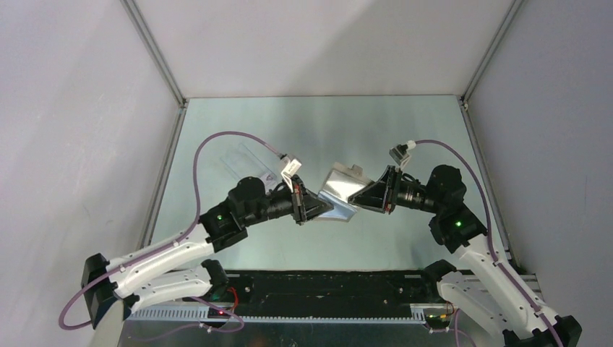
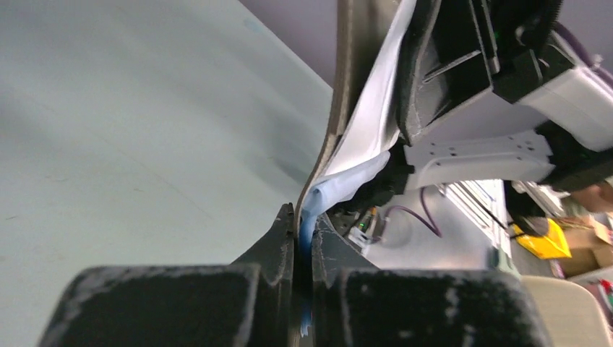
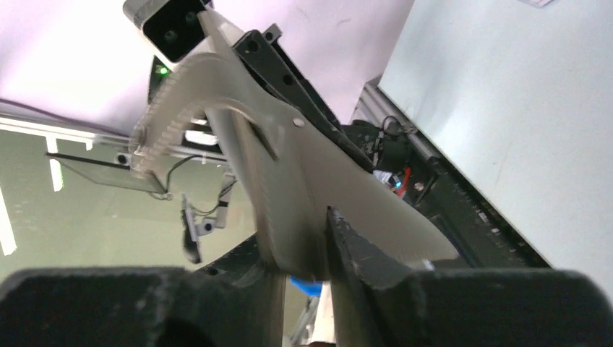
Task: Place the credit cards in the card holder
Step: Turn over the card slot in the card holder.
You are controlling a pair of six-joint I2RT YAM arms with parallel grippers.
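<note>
So the desk (image 1: 318, 123) is the big pale surface under everything, and both arms reach in over it and meet in the middle with the card holder (image 1: 338, 189) strung between them, lifted off the desk as far as I can judge. The left pincer (image 2: 303, 235) is clamped narrow on one edge of it, with a sliver of the blue lining (image 2: 318, 199) squeezed right between its tips and the grey outer skin curving up and away ahead of it. The right pincer (image 3: 311, 253) is slightly open around the opposite grey flap, which fans out just in front of its tips. The clear box (image 1: 249, 163) sits on the desk behind the left pincer's wrist, on its outer side, well away from the right pincer. I can't actually make out the credit cards anywhere for sure; they might be in or near that box, but it's too faint to call. My read is that the step in hand is getting the holder opened and steadied so a card can go in, and no card is in yet. To do that well I'd have the two pincers draw apart slowly and evenly so the blue pocket gapes without the thin flap slipping out of either pinch. One pincer has to let go to fetch a card, so first lower the holder to the desk, mouth facing the freed pincer. Yank too hard and the flap just pops loose.
</note>
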